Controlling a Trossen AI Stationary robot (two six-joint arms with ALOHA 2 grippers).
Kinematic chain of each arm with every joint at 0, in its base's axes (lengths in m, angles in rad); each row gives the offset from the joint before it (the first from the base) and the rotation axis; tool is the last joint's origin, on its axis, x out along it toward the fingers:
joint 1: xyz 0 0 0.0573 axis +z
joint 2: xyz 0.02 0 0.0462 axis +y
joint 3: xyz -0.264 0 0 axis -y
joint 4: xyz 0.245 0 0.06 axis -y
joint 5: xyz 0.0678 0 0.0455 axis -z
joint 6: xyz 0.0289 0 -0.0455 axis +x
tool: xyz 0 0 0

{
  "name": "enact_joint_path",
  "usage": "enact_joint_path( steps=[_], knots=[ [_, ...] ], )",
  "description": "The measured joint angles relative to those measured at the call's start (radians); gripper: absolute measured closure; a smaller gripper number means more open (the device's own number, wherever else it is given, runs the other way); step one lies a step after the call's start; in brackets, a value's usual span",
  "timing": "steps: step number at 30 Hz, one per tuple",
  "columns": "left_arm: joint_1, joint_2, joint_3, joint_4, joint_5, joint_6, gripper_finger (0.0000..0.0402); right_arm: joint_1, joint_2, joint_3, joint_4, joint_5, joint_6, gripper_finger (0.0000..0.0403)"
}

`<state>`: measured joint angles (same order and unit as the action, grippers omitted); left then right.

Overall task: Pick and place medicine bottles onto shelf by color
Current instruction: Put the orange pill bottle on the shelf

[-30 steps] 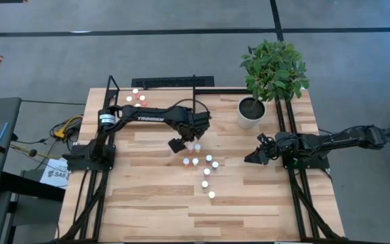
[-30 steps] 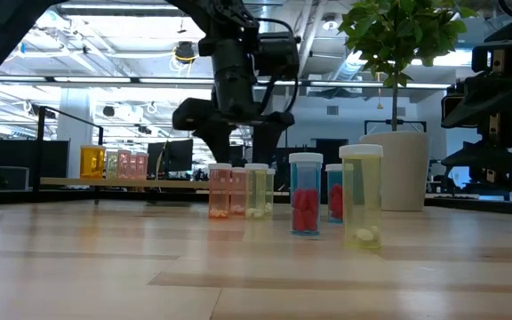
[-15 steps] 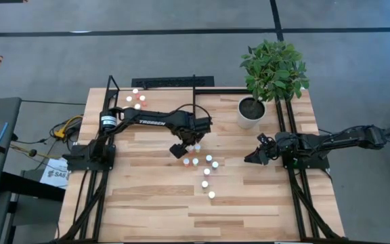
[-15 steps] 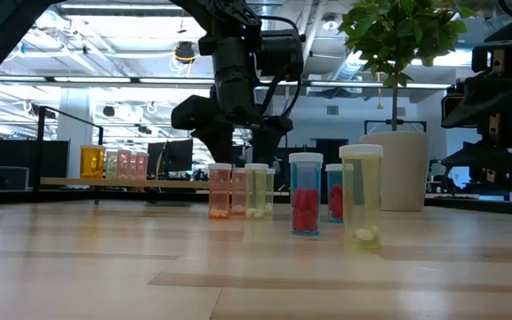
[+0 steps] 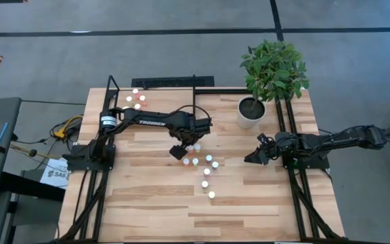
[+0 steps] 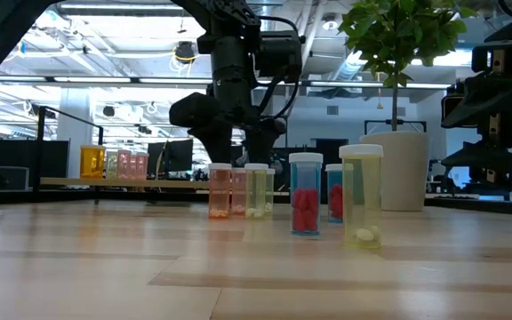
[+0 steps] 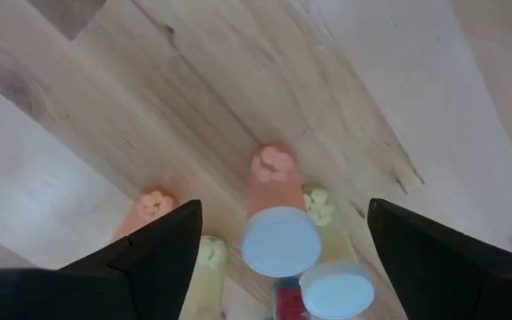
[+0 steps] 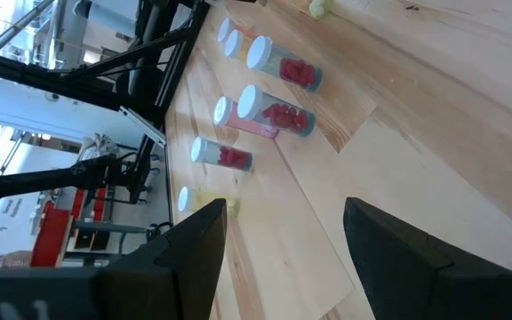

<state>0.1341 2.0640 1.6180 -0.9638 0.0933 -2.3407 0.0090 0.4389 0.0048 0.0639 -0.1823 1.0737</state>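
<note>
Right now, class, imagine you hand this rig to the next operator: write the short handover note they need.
Left gripper: jaws open, hovering over the table-centre cluster, straddling a white-capped peach bottle; nothing held.
Right gripper: jaws open, empty, waiting at the table's right side near the plant pot.
Bottles: a few orange and pink ones already stand on the shelf at the far left corner; the other medicine bottles stand loose mid-table, blue, peach and yellowish.
Done: first few shelved.
Left: grasp the peach bottle, shelve it with its colour, then sort the others.
</note>
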Motion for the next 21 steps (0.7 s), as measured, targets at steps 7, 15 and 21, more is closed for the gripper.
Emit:
enact_joint_path(
  steps=[7, 15, 21],
  knots=[
    [-0.001, 0.0, 0.0, -0.017, 0.004, -0.005, 0.0152, 0.0, 0.0, 0.0, 0.0, 0.0, 0.0, 0.0153],
    [-0.012, 0.0, 0.0, -0.021, 0.005, -0.004, 0.0236, 0.0, 0.0, 0.0, 0.0, 0.0, 0.0, 0.0153],
    [-0.018, 0.0, 0.0, -0.021, 0.003, 0.017, 0.0279, 0.0, 0.0, 0.0, 0.0, 0.0, 0.0, 0.0153]
  ],
)
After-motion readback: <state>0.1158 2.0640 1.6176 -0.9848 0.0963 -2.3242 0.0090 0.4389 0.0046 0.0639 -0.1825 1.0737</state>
